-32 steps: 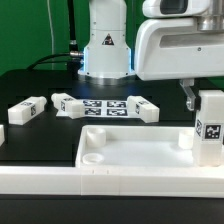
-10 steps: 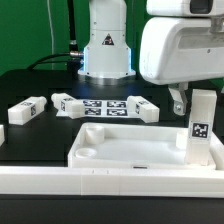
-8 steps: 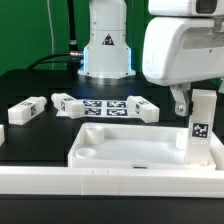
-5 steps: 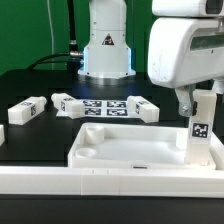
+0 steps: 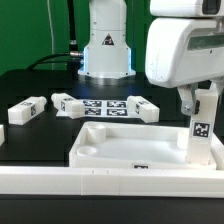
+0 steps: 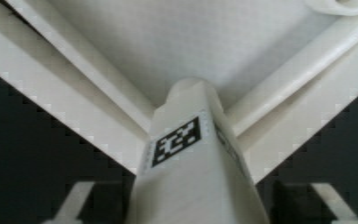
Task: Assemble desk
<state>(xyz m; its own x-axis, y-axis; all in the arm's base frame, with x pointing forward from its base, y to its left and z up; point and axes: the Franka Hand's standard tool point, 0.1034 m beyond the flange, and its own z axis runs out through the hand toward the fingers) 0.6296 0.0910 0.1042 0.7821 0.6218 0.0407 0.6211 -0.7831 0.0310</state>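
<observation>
The desk slab (image 5: 130,152) is plain white, as are the upright leg (image 5: 201,140) and the three loose legs, the leftmost (image 5: 27,109), the middle one (image 5: 68,104) and the rightmost (image 5: 141,109), each carrying black-and-white square tags. In the wrist view the upright leg's tag (image 6: 179,141) is a black square with small white cells, framed by a white border. The marker board (image 5: 105,106) is white with black square patterns, the table (image 5: 30,85) is black, the long rail (image 5: 60,186) and the arm's housing (image 5: 185,45) are white, the robot base (image 5: 105,40) is white with a dark triangular emblem and a blue glow, and the backdrop (image 5: 25,25) is green.
</observation>
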